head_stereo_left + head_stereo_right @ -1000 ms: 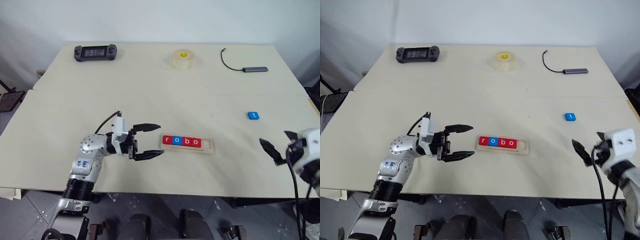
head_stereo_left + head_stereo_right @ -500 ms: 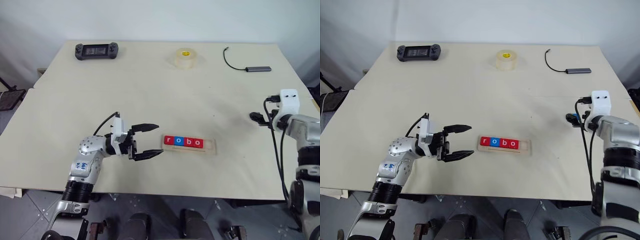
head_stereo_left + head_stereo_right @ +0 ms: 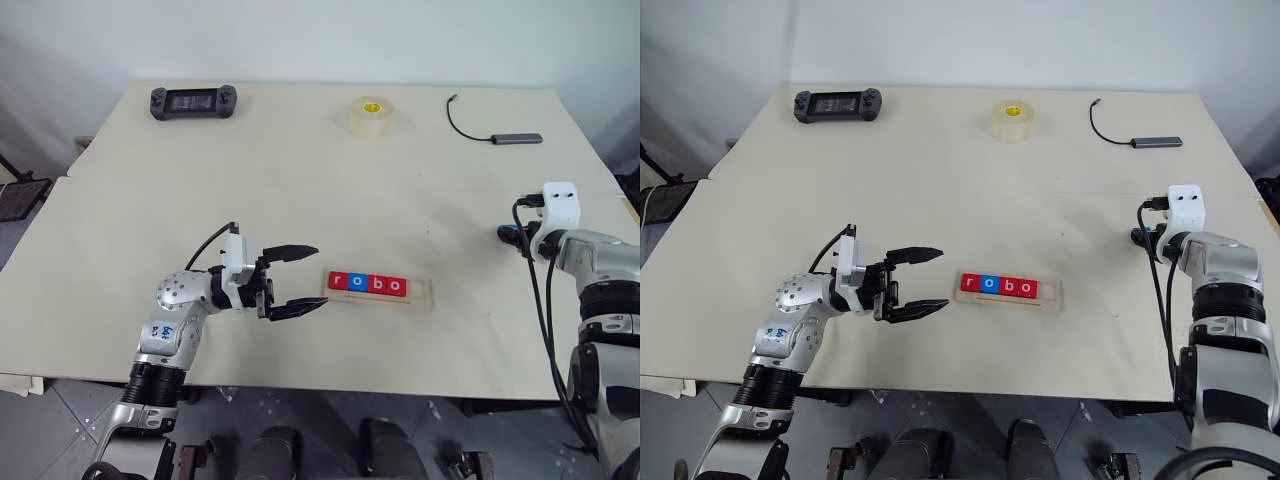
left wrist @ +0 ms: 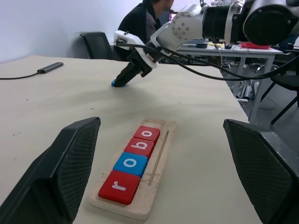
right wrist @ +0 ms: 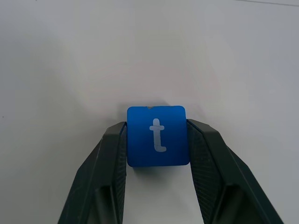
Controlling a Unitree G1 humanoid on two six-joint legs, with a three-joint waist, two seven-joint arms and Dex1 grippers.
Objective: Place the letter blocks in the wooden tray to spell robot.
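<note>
The wooden tray (image 3: 421,291) lies near the table's front middle. Four letter blocks (image 3: 367,284) sit in it, reading r, o, b, o in red, blue, red, red, and its right end is bare. My left gripper (image 3: 321,275) hovers just left of the tray, open and empty, pointing at it. The blue t block (image 5: 157,135) rests on the table at the right. My right gripper (image 5: 156,127) is shut on it, one finger pressed to each side. The same grip shows in the left wrist view, with the right gripper (image 4: 122,79) tip-down on the t block (image 4: 113,84).
A black game controller (image 3: 193,101) sits at the back left, a tape roll (image 3: 370,117) at the back middle, and a cable with a grey adapter (image 3: 500,134) at the back right. A person (image 4: 145,23) sits beyond the table's right side.
My right arm swung from the table's near right edge forward to the t block, then closed its fingers on the block. The left arm and the tray stayed put.
</note>
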